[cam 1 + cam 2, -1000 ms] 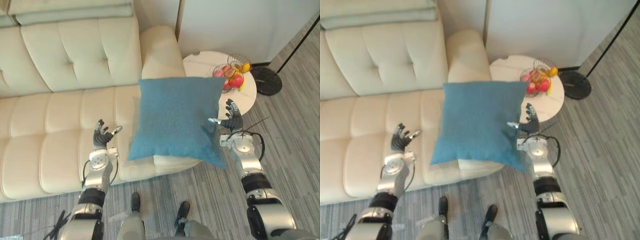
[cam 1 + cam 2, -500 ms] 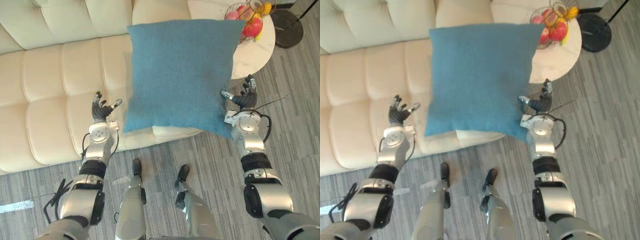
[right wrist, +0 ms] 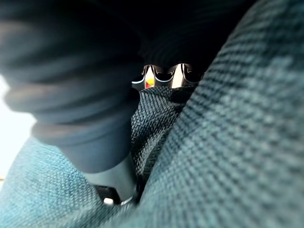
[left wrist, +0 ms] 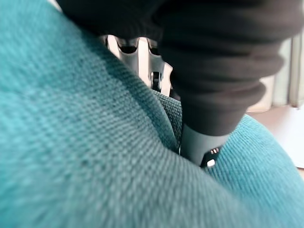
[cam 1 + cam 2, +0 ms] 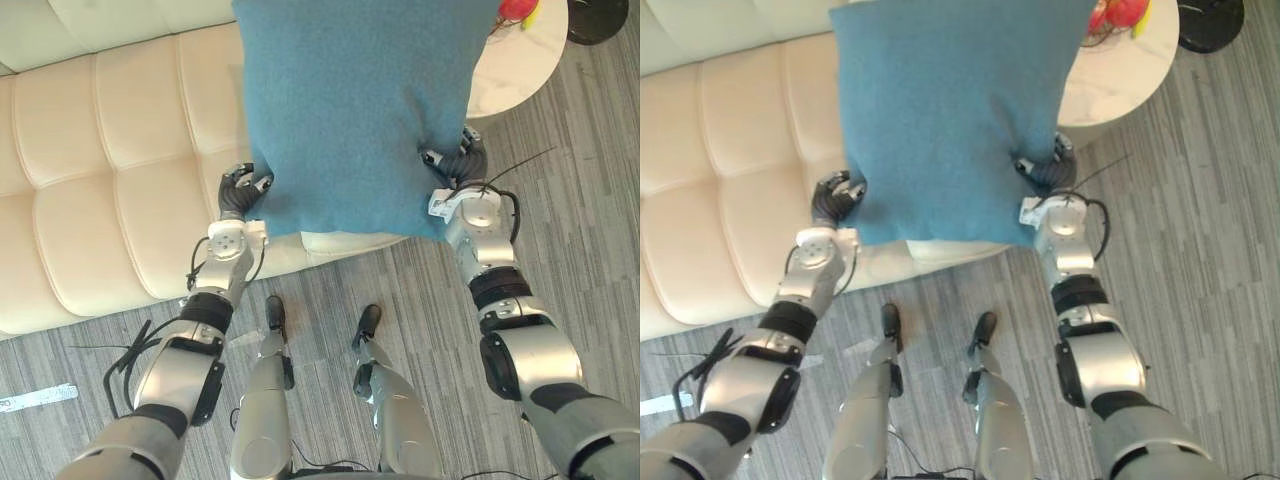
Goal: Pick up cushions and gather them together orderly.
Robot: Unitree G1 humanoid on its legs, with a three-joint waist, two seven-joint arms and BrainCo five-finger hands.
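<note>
A large blue cushion [image 5: 350, 110] stands on the front edge of the cream sofa [image 5: 110, 180], by its right end. My left hand [image 5: 238, 200] is at the cushion's lower left corner, fingers curled into the cloth. At the lower right corner my right hand [image 5: 460, 165] pinches the fabric, which puckers there. In the left wrist view the teal cloth [image 4: 71, 142] bunches against the hand [image 4: 218, 71]. The right wrist view shows the same cloth [image 3: 228, 142] folded in under that hand [image 3: 71, 95].
A round white side table [image 5: 510, 70] stands right of the sofa with a wire basket of fruit [image 5: 515, 10] on it. A black lamp base [image 5: 610, 15] sits on the grey striped floor [image 5: 590, 200] beyond it.
Both hands have moved in from beside the cushion to its lower corners and curled onto it. The camera has tilted down, so the whole scene has slid up.
</note>
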